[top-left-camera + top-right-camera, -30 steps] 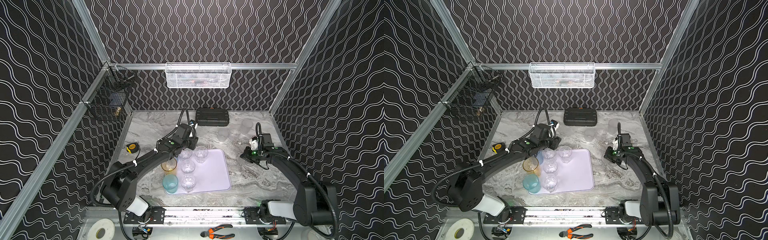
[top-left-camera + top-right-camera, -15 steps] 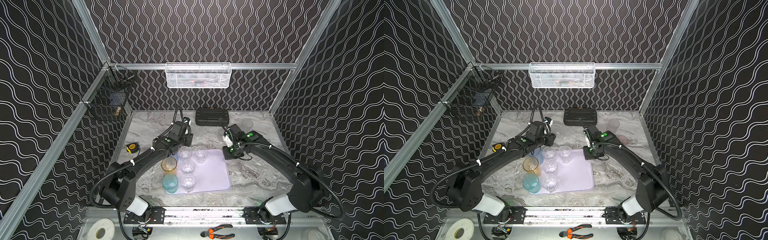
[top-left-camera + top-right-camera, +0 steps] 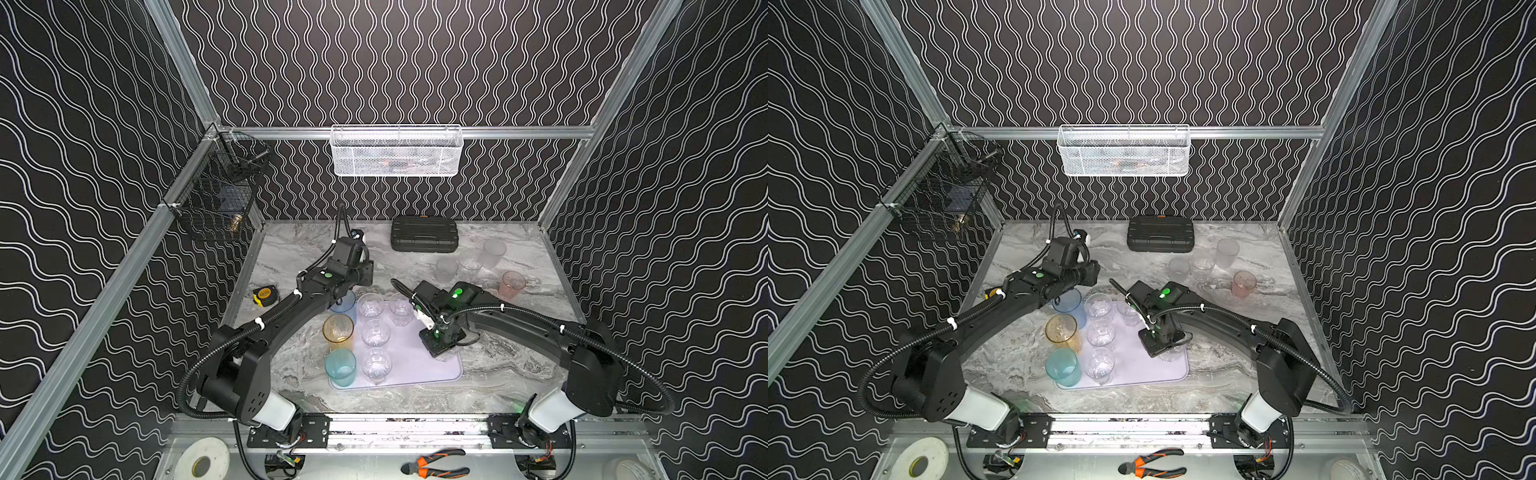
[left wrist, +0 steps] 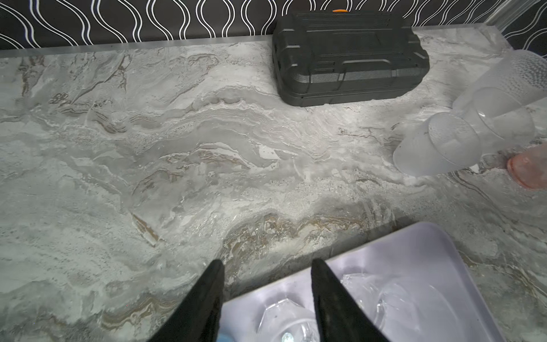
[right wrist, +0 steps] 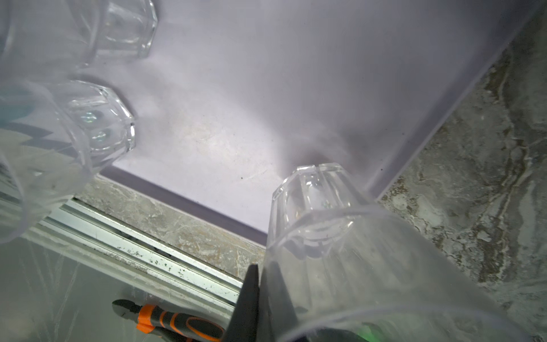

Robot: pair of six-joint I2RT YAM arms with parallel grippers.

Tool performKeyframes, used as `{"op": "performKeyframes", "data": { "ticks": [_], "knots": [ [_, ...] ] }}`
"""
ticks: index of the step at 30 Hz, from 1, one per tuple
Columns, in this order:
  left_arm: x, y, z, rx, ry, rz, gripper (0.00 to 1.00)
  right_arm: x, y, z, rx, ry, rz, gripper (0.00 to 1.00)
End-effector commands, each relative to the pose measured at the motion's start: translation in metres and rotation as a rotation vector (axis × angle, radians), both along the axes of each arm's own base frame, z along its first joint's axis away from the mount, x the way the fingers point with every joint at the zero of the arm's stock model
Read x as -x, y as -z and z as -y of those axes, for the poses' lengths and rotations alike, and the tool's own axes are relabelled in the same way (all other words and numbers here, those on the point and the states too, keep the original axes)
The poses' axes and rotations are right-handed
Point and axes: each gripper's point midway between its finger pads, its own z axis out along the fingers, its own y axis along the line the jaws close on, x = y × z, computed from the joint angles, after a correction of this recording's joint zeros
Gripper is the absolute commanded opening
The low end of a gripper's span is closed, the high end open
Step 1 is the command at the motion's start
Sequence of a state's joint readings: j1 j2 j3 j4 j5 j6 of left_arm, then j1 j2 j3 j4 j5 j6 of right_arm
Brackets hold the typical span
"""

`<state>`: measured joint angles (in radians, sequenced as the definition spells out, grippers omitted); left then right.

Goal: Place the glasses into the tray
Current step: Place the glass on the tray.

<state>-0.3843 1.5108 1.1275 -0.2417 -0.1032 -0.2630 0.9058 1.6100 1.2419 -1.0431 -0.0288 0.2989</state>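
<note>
**Clear glass held upright over the tray's right edge**

The right end effector (image 3: 441, 351) is clamped on the rim wall of a small clear glass (image 5: 322, 231). The glass hangs base down and mouth up, its long axis close to vertical, over the near right corner of the lilac tray (image 3: 415, 361). Whether its base touches the tray floor cannot be told.

Seven glasses stand upright in the tray. The blue glass (image 3: 345, 306), amber glass (image 3: 338, 332) and teal glass (image 3: 340, 365) line its left edge, with four small clear glasses (image 3: 375, 332) beside them. Two frosted glasses (image 3: 493, 251), a clear one (image 3: 469, 266) and the pink glass (image 3: 512, 284) stand on the worktop (image 3: 498, 365), well off the tray.

The left end effector (image 4: 268, 262) hangs over the tray's far left edge, jaws apart and empty.

In both top views the right wrist covers its fingers. The wrist view shows both dark fingers, one of them through the clear glass. The left arm hides part of the blue glass.
</note>
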Motion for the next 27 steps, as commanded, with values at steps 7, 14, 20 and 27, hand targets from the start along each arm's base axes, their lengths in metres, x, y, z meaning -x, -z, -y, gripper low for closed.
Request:
{"op": "performKeyframes", "data": {
  "ticks": [7, 14, 20, 27],
  "knots": [
    [0.0, -0.006, -0.004, 0.017, -0.016, 0.017, 0.52, -0.007, 0.023, -0.042, -0.071, -0.034, 0.038, 0.0],
    [-0.001, -0.002, -0.005, 0.019, -0.017, 0.012, 0.52, -0.012, 0.03, -0.071, -0.109, -0.075, 0.027, 0.03],
    [0.0, 0.002, -0.005, 0.017, -0.011, 0.01, 0.52, -0.02, 0.038, -0.088, -0.12, -0.099, 0.03, 0.08],
    [-0.001, 0.003, -0.003, 0.016, 0.005, 0.01, 0.52, -0.032, 0.013, -0.103, -0.169, -0.109, 0.078, 0.3]
  ]
}}
